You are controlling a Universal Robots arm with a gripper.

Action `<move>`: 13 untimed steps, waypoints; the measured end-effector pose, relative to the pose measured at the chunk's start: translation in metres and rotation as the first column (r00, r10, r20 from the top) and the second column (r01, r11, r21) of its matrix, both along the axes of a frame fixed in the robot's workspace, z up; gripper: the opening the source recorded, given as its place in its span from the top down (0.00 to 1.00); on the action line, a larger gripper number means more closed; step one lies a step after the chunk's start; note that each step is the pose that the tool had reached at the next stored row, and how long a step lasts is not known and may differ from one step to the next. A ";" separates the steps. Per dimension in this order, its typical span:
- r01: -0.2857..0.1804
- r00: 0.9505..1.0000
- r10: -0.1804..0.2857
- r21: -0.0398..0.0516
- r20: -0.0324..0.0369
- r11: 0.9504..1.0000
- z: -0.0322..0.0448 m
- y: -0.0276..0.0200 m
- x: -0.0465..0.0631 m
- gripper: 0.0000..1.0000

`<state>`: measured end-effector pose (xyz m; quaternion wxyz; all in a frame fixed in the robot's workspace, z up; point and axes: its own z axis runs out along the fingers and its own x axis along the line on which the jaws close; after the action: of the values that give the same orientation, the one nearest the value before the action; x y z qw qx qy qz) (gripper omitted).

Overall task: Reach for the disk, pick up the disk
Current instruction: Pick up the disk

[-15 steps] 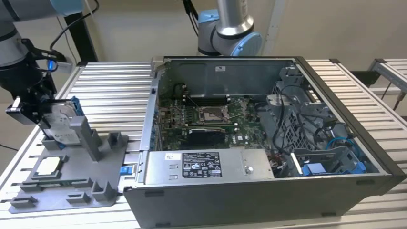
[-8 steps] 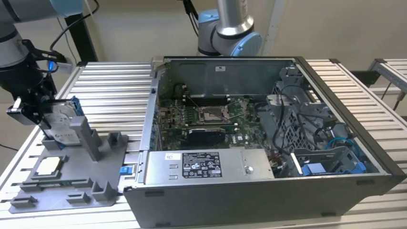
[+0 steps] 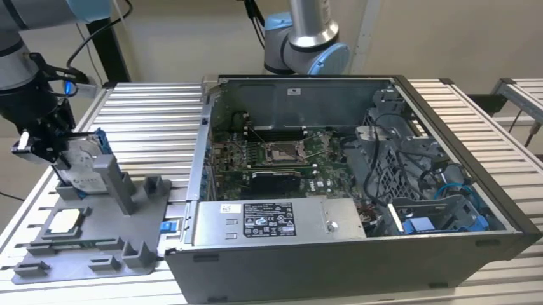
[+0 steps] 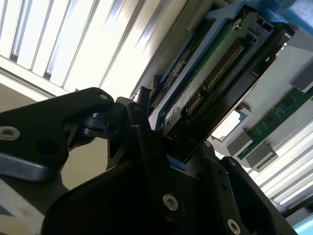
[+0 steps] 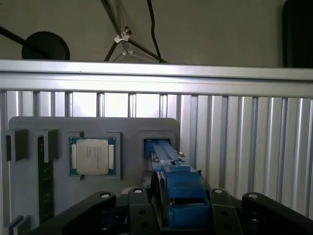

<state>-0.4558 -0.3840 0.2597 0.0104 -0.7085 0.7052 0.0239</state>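
Note:
The disk stands on edge in a slot of the grey fixture, at the exterior view's left, its white label facing out. My gripper comes down on the disk's upper end. In the first wrist view the disk's blue bracket sits between the black fingers, and its far end rests in the fixture slot. The second wrist view shows the disk's green circuit side with a black finger at the blue frame edge. The gripper is open around the disk.
A small square silver chip lies in a fixture pocket beside the disk, and a memory stick lies further along. The open computer case takes up the middle and right of the slatted table. Another arm's base stands behind it.

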 end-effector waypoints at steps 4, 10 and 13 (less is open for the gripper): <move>0.000 1.000 0.000 0.000 0.000 1.000 0.0000 -0.0001 0.000 0.00; 0.000 1.000 0.000 0.000 0.000 1.000 0.0000 0.0000 0.000 0.00; 0.000 1.000 0.000 0.000 0.000 1.000 0.0000 0.0000 0.000 0.00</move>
<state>-0.4558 -0.3840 0.2597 0.0105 -0.7085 0.7052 0.0239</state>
